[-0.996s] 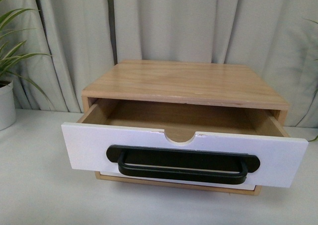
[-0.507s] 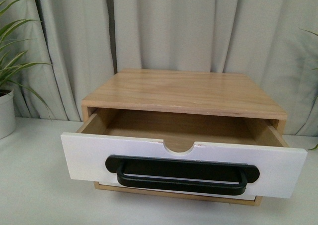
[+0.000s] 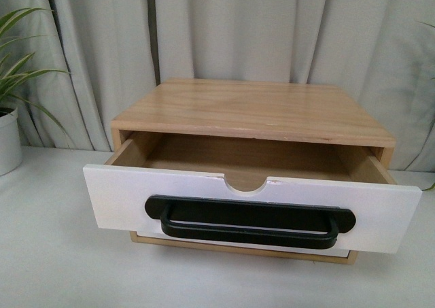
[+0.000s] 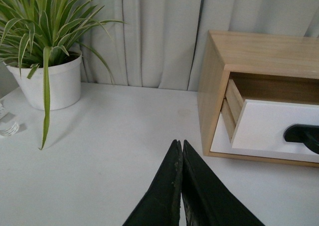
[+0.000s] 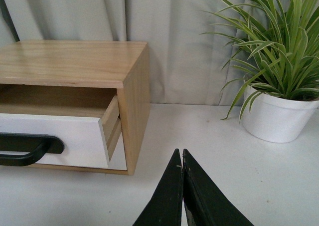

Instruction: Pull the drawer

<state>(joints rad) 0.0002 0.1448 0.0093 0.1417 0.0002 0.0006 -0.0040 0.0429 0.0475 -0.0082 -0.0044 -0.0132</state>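
white-fronted drawer (image 3: 251,209) stands pulled well out of the wooden cabinet (image 3: 255,111), so the pull looks done. left gripper (image 4: 180,151) and right gripper (image 5: 181,158) are closed on nothing, beside the cabinet, probably parked away.

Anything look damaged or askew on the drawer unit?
Mostly fine. The drawer sits pulled out with its front roughly level. Only oddity: small chips in the white rim on both sides of the half-round notch.

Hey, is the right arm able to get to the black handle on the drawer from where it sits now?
Probably yes. The right gripper hovers shut over bare table off the cabinet's side, and nothing lies between it and the black handle on the drawer, which already stands open.
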